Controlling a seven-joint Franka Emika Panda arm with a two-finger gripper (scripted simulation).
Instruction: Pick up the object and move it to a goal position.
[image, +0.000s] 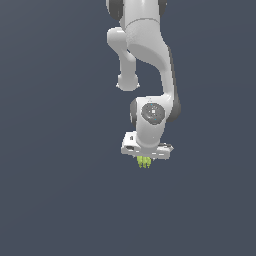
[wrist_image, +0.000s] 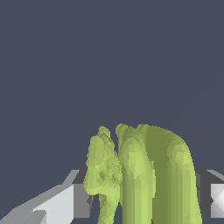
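Yellow-green ribbed object (image: 144, 161) poking out under white gripper (image: 145, 159), wrist view shows object (wrist_image: 144, 175) clamped between both fingers (wrist_image: 65, 203), arm (image: 150, 60) bent overhead, plain grey-blue background

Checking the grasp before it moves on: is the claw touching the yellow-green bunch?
Touching. In the wrist view the bunch sits between the claw fingers, filling the space with no gap showing. The exterior view shows it right under the claw.

Flat, even simulator light, no cast shadows or glare; both views sharp, coarsely faceted.
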